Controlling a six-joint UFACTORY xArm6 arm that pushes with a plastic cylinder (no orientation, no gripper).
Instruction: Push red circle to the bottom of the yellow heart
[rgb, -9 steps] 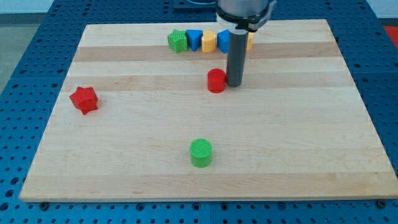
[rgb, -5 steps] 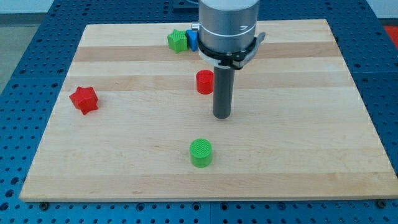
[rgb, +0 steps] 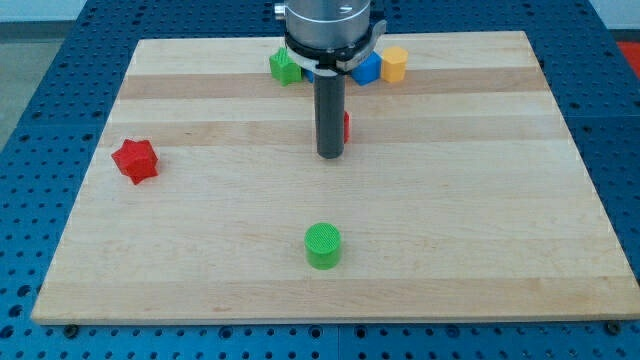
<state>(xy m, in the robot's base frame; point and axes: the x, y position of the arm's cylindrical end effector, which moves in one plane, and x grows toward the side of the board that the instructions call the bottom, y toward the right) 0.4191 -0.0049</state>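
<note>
Item 1. Wooden board (rgb: 480, 200): pale planks on a blue perforated bench (rgb: 30, 60); it carries every block.

Item 2. My tip (rgb: 330, 157): lower end of the dark rod, standing on the board near its middle. No fingers exist on this rig, so nothing is grasped; the rod can only shove.

Item 3. Red circle (rgb: 346, 126): almost wholly hidden behind the rod, only a sliver showing at the rod's right edge. The tip sits on its near side, seemingly touching or just beside it, a placement that suits driving it toward the far row.

Item 4. Far row: green block (rgb: 283, 67) at left, blue block (rgb: 370, 68), yellow block (rgb: 394, 63) at right. The arm hides the row's middle, so the yellow heart cannot be identified from here.

Item 5. Red star (rgb: 134, 160): far left, well apart from the work.

Item 6. Green circle (rgb: 323, 246): near edge, below the tip, untouched.

Judgement: the red circle lies short of the far row; a push away from the viewer is likely needed.
</note>
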